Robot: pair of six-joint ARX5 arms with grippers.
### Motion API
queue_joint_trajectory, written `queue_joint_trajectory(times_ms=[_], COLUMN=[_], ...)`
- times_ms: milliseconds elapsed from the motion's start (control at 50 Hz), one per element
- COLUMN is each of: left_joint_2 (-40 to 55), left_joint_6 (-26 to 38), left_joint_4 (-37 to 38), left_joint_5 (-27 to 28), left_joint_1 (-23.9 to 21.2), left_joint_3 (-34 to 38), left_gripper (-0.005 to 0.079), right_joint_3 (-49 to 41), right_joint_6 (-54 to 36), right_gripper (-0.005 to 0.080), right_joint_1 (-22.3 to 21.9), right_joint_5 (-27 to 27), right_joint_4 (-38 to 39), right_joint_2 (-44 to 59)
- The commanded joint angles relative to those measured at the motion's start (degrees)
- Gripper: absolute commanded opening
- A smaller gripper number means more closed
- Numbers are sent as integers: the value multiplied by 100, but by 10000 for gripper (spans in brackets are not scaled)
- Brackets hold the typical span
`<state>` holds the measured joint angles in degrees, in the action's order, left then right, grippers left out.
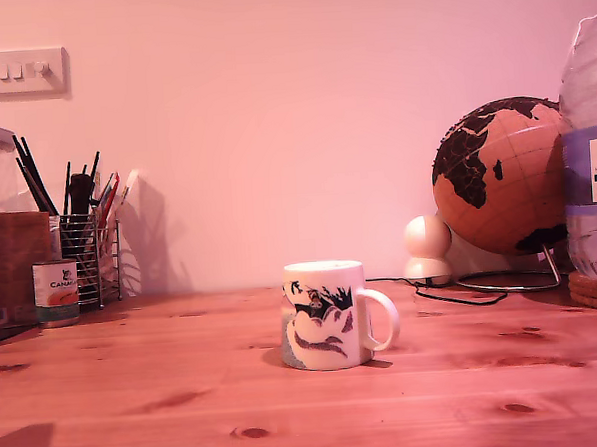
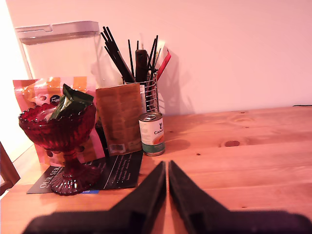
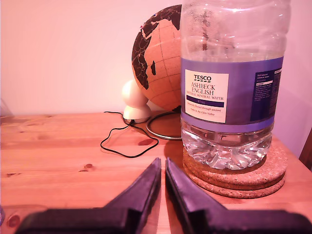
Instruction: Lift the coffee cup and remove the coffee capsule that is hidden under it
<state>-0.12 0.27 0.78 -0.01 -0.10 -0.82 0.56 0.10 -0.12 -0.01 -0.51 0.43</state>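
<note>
Coffee cup: upright, mid-table, handle toward the exterior view's right. My first gripper: jaws together, empty, facing tin can. My second gripper: jaws together, empty, before water bottle. Globe: rear.

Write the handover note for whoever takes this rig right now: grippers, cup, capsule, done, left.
My first gripper: shut, empty, facing the small tin can.
My second gripper: shut, empty, beside the water bottle on its cork coasters.
Coffee cup: upright mid-table, handle toward the exterior view's right, untouched.
Coffee capsule: not visible in any view.
Done: nothing.
Left: lift the cup, take out the capsule.
</note>
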Motion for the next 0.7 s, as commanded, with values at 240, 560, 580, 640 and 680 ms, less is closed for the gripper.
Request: queue_joint_trajectory(times_ms=[240,560,580,640,680], left_joint_2=[-61,-61,-61,-61,-61], left_joint_6=[-800,-1244,-1292,-1703,-1993], left_joint_4=[79,-46,-74,-225,-350], left_joint_5=[1733,1980,1993,2140,2269], left_joint_1=[72,72,72,72,72], left_joint_3=[229,229,229,229,229], left_gripper=[-24,-24,-24,-24,-24], right_joint_3=[-11,-11,-11,-7,-7], right_joint_6=[1062,1749,1749,2151,2597], right_gripper=[40,35,36,35,36], right_joint_1=[-103,-103,-101,-101,-101], right_joint_5=[-756,-1349,-1379,-1694,-1932], right_joint_4=[-227,216,278,544,708], right_joint_2=[-33,-33,-33,-33,-33])
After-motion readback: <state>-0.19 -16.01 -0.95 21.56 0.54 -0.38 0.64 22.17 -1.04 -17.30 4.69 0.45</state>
